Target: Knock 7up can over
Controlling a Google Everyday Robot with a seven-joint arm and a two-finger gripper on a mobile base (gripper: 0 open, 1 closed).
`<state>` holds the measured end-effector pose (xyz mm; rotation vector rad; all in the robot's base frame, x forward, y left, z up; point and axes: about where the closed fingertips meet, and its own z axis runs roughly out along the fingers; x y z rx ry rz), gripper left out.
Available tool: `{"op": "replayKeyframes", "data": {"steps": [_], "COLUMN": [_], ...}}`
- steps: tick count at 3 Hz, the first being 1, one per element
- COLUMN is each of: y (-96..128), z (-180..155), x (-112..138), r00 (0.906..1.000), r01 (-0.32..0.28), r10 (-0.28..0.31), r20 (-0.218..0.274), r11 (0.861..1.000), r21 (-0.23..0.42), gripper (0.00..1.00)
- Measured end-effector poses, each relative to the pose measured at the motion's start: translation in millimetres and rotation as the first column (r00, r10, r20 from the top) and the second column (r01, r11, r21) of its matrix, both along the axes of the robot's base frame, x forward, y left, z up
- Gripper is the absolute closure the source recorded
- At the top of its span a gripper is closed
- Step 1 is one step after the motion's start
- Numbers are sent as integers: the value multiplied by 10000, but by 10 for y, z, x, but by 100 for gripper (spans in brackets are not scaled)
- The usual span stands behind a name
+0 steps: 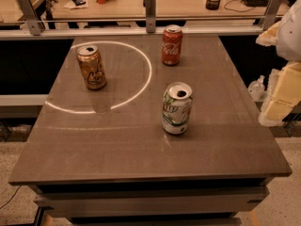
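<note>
The 7up can (177,108), white and silver with green markings and an open top, stands upright on the brown table (141,149), right of centre and toward the front. My gripper (281,95) shows as pale, cream-coloured arm parts at the right edge of the view, beyond the table's right side and well apart from the can. Nothing is in contact with the can.
A gold can (91,67) stands upright at the back left, and a red Coca-Cola can (171,45) at the back centre. A ring of light lies on the tabletop around the gold can. A glass rail with metal posts (150,11) runs behind the table.
</note>
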<state>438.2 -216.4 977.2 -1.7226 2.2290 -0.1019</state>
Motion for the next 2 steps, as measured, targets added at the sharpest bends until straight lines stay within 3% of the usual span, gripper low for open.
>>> {"op": "replayKeyframes", "data": {"steps": [1, 2], "y": [0, -6], "z": [0, 38], "x": [0, -14], "r00": [10000, 10000], "r01": [0, -17], "r10": [0, 13], "r20": [0, 79], "r11": [10000, 9987], "r21": [0, 518], "gripper": [0, 0]}}
